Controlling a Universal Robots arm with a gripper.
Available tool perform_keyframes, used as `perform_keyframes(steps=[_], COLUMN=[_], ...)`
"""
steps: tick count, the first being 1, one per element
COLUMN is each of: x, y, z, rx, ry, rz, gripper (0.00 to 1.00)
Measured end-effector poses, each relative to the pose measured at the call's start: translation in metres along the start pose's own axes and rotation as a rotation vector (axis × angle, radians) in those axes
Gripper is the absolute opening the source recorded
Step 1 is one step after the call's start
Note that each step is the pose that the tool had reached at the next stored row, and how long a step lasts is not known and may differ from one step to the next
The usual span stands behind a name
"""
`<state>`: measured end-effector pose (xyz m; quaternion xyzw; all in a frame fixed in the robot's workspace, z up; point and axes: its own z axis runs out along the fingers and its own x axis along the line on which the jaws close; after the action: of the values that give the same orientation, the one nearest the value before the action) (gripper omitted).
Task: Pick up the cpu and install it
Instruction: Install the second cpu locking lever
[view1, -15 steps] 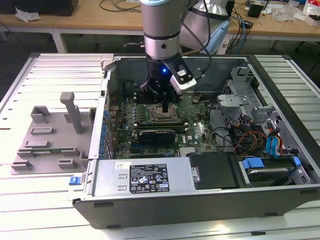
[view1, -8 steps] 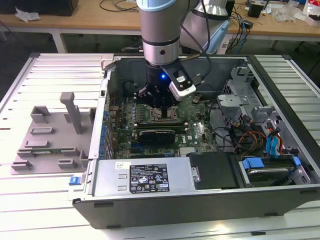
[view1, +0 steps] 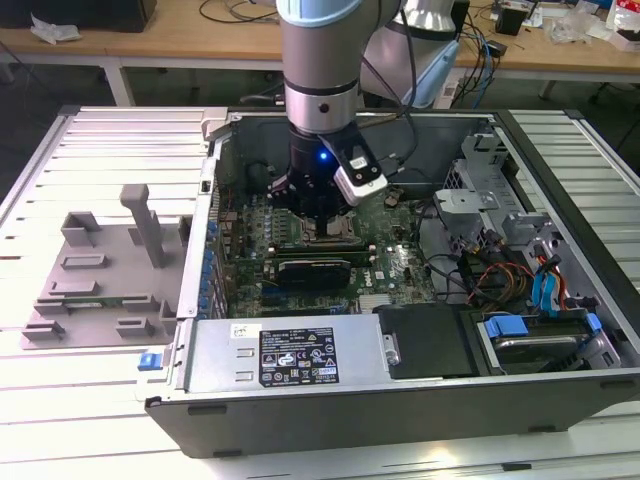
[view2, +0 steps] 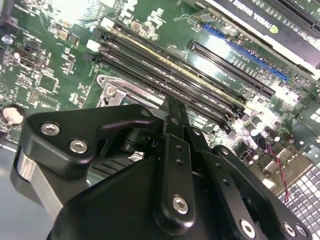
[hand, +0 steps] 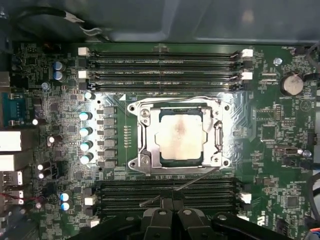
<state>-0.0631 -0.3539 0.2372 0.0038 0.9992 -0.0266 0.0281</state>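
Cpu (hand: 179, 135) flush inside socket frame (hand: 141, 136).

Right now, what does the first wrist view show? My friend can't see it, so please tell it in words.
A pale silvery cpu sits inside the metal frame of its socket in the middle of a green motherboard. Long dark memory slots run along two sides of the socket, and the black end effector pokes in at the picture's edge.

Pale silvery cpu (hand: 179, 137) w/ brownish smudge, green motherboard (hand: 272, 132), black gripper (hand: 172, 216), grey fixture tray (view1: 100, 270).
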Motion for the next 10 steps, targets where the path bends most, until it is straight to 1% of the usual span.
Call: perform_keyframes(steps=[1, 3, 4, 5, 7, 8, 9, 10], x=[0.0009, 0.0025, 0.0039, 0.0047, 0.0105, 0.0118, 0.0118, 0.0118], y=[0.0001, 0.0004, 0.0006, 0.0006, 0.0007, 0.0008, 0.0007, 0.0008], z=[0.0016, 0.0071, 0.0103, 0.0110, 0.0123, 0.0131, 0.0140, 0.0141], rx=[-0.0002, -0.0013, -0.0024, -0.0028, -0.0040, -0.0058, -0.0111, -0.0121], ry=[-0.0001, -0.0008, -0.0019, -0.0022, -0.0026, -0.0026, -0.0026, -0.0028], rz=[-0.002, -0.016, -0.037, -0.044, -0.049, -0.051, -0.051, -0.050], gripper=[0.11, 0.11, 0.11, 0.11, 0.11, 0.11, 0.11, 0.11])
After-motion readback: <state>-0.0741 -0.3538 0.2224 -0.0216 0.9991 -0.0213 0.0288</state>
